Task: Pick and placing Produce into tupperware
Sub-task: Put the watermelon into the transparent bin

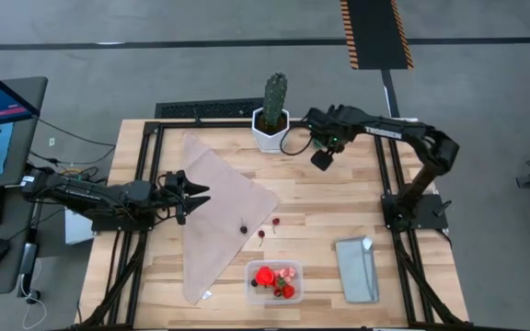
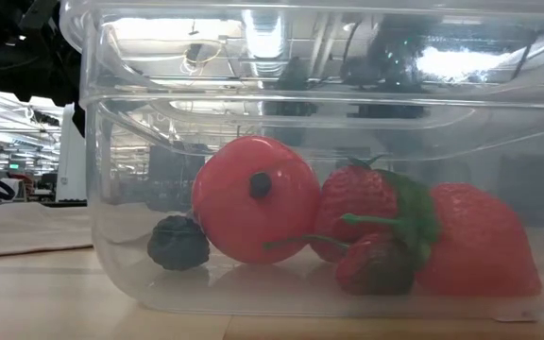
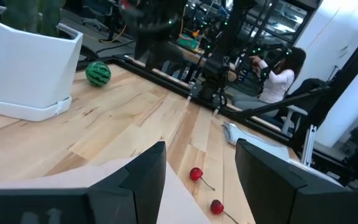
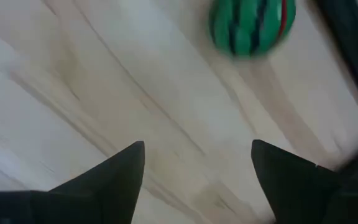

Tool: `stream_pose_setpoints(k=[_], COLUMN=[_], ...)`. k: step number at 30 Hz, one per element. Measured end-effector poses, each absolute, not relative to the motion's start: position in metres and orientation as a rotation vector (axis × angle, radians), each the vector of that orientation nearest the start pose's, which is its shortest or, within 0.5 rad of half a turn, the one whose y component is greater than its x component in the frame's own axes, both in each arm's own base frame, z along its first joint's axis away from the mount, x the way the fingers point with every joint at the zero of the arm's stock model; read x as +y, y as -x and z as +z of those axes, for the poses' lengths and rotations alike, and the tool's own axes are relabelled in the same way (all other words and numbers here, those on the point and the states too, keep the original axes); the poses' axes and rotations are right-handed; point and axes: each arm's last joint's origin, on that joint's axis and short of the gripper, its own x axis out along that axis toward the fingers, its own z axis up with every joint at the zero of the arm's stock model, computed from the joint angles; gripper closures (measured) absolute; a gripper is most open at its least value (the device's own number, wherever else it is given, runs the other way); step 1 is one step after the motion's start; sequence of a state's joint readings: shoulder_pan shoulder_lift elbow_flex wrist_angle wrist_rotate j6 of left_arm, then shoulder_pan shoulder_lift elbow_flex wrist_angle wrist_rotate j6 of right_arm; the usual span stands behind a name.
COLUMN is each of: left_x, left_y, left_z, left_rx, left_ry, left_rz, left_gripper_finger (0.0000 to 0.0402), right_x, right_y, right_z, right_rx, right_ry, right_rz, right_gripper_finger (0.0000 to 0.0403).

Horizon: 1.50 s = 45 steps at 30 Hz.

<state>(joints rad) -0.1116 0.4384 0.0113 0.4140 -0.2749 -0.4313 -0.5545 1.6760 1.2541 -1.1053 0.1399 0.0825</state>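
At the near edge of the table point(image 1: 155, 276) sits the clear tupperware point(image 1: 275, 281), holding a round red fruit point(image 2: 256, 198), strawberries point(image 2: 475, 241) and a dark berry point(image 2: 178, 243). Just right of it, with a strip of bare wood between, lies the folded grey-blue cloth point(image 1: 357, 268). Left of the tub, the beige cloth point(image 1: 219, 216) runs from the near edge toward the far left. Past the tub, two cherries point(image 3: 196, 174) lie on bare wood beside the cloth's right edge, and a dark one point(image 1: 244, 230) rests on the cloth.

The left gripper point(image 1: 194, 195) hovers over the cloth at mid-left, fingers parted and holding nothing. Farther back, the right gripper point(image 1: 321, 154) hangs near the far edge, its fingers spread wide and empty, above open wood. The small green striped ball point(image 4: 252, 26) lies just beyond it, beside the cactus pot point(image 1: 270, 129).
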Motion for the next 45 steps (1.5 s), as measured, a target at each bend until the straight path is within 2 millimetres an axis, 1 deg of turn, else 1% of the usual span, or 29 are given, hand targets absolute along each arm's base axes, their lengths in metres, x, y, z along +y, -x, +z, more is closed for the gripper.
stream_pose_setpoints(k=[4, 6, 8, 10, 13, 18, 21, 24, 28, 29, 32, 35, 36, 38, 40, 42, 45], left_x=[-0.006, -0.006, -0.006, -0.006, -0.006, -0.006, -0.006, -0.006, -0.006, -0.006, -0.006, -0.006, -0.006, -0.006, -0.006, -0.006, -0.006], left_y=[-0.125, -0.125, -0.125, -0.124, -0.125, -0.125, -0.125, -0.125, -0.125, -0.125, -0.125, -0.125, -0.125, -0.125, -0.125, -0.125, -0.125], left_z=[0.167, 0.167, 0.167, 0.167, 0.167, 0.167, 0.167, 0.167, 0.168, 0.167, 0.167, 0.167, 0.167, 0.167, 0.168, 0.168, 0.168], left_rx=[-0.023, -0.023, -0.023, -0.023, -0.023, -0.023, -0.022, -0.022, -0.022, -0.022, -0.022, -0.022, -0.022, -0.022, -0.024, -0.026, -0.026], left_ry=[0.428, 0.428, 0.427, 0.427, 0.426, 0.426, 0.426, 0.428, 0.431, 0.432, 0.435, 0.435, 0.434, 0.434, 0.434, 0.434, 0.434], left_rz=[0.164, 0.164, 0.164, 0.164, 0.164, 0.164, 0.161, 0.159, 0.156, 0.157, 0.156, 0.156, 0.156, 0.158, 0.163, 0.162, 0.162], left_gripper_finger=[0.0219, 0.0219, 0.0219, 0.0219, 0.0219, 0.0219, 0.0219, 0.0219, 0.0219, 0.0219, 0.0219, 0.0219, 0.0219, 0.0219, 0.0219, 0.0219, 0.0219], right_x=[-0.158, -0.156, -0.156, -0.154, -0.147, -0.127, -0.118, -0.109, -0.098, -0.096, -0.097, -0.1, -0.1, -0.099, -0.099, -0.107, -0.128], right_y=[-0.257, -0.258, -0.259, -0.261, -0.265, -0.272, -0.277, -0.28, -0.288, -0.289, -0.29, -0.287, -0.287, -0.286, -0.283, -0.28, -0.27], right_z=[0.212, 0.211, 0.212, 0.218, 0.232, 0.248, 0.25, 0.251, 0.252, 0.253, 0.255, 0.257, 0.257, 0.255, 0.253, 0.252, 0.254], right_rx=[1.571, 1.576, 1.571, 1.53, 1.425, 1.345, 1.327, 1.332, 1.305, 1.303, 1.302, 1.298, 1.297, 1.295, 1.323, 1.332, 1.314], right_ry=[-0.422, -0.424, -0.379, -0.319, -0.263, -0.157, -0.115, -0.049, 0.069, 0.101, 0.189, 0.214, 0.213, 0.138, 0.065, -0.02, -0.161], right_rz=[-0.576, -0.599, -0.65, -0.711, -0.701, -0.546, -0.517, -0.517, -0.539, -0.554, -0.609, -0.698, -0.702, -0.706, -0.633, -0.529, -0.493], right_gripper_finger=[0.0069, 0.0066, 0.0065, 0.0065, 0.0065, 0.0064, 0.0062, 0.0046, 0.0009, 0.0009, 0.0031, 0.0053, 0.0059, 0.0068, 0.0074, 0.0077, 0.0077])
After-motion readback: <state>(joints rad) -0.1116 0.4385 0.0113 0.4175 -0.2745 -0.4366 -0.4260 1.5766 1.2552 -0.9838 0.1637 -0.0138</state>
